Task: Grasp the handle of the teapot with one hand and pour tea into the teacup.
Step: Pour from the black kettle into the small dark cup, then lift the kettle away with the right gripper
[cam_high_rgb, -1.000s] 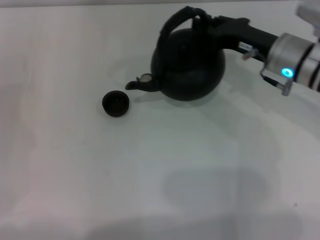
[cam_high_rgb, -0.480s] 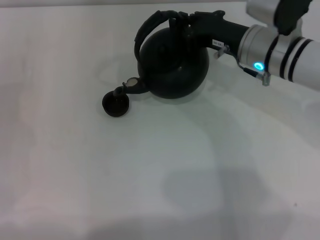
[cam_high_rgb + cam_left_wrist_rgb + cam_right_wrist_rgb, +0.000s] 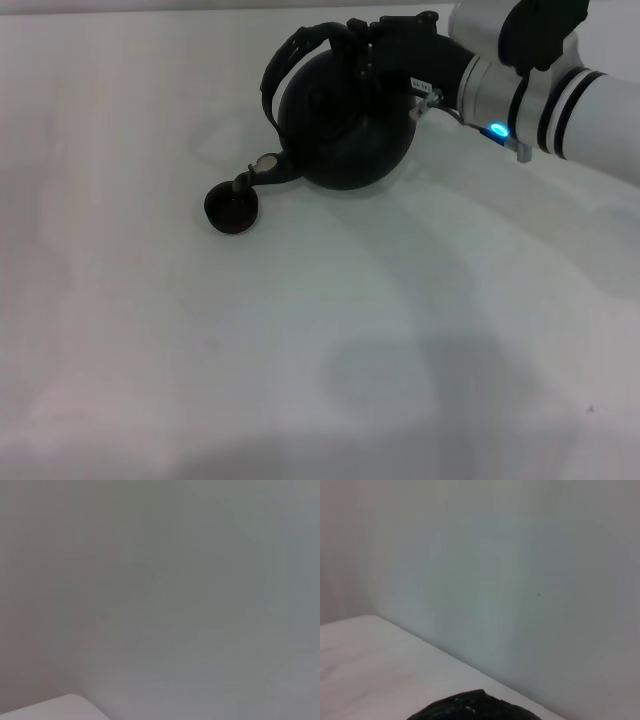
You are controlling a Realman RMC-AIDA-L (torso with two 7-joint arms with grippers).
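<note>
The right gripper (image 3: 372,48) was clamped on the handle (image 3: 300,48) of the teapot (image 3: 345,120), at the far side of the white table (image 3: 300,350). The teapot leaned left, its spout (image 3: 258,175) right over the teacup (image 3: 231,208).

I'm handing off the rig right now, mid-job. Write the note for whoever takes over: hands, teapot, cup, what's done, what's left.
Right hand: shut on the handle, holding the teapot tilted at the table's far side.
Left hand: not in view.
Spout tip sits right over the teacup, which stands upright on the table.
Done: handle grasped, teapot brought to the cup and tipped.
Left: finish the pour; no tea stream can be made out. Then level the pot and set it down.
</note>
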